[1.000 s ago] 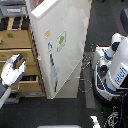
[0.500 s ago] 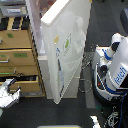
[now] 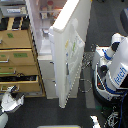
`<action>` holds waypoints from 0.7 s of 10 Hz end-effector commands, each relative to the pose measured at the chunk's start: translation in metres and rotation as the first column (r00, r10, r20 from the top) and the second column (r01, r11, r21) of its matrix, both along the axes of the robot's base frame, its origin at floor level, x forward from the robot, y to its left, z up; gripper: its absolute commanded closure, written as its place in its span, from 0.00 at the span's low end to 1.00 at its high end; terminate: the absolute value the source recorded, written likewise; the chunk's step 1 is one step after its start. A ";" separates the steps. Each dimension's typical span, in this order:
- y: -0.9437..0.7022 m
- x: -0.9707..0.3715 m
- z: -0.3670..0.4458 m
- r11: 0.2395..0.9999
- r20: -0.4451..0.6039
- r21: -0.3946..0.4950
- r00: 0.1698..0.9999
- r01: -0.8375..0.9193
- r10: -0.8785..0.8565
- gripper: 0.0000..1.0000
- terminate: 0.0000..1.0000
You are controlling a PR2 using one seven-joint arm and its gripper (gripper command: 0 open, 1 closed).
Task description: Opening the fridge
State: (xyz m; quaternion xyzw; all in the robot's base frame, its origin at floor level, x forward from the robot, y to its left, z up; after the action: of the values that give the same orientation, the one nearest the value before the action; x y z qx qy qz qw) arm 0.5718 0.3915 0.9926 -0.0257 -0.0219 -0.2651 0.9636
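Gripper low at the exterior view's left, well left of the fridge door's open edge; whether fingers apart or together: cannot tell. Clear of the door, touching nothing seen. Fridge at centre, door partly open, shelves showing inside. Wooden cabinet just left of fridge. White robot body right of door.

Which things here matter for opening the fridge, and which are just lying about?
Part of the job:
- fridge, interior showing
- its door, partly open
- claw, low at the exterior view's left

Just there:
- wooden drawer cabinet
- white machine at the exterior view's right
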 end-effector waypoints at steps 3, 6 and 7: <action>-0.717 0.306 -0.002 0.965 -0.123 0.194 0.980 0.176 -0.154 0.00 0.00; -0.931 0.203 0.054 0.916 -0.080 0.216 0.941 0.338 -0.329 0.00 0.00; -1.020 0.128 0.092 0.875 -0.074 0.205 0.898 0.439 -0.433 0.00 0.00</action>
State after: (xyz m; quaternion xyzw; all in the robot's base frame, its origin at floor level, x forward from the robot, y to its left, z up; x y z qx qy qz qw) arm 0.7076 0.2264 0.9126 0.0227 0.1164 -0.2704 0.9554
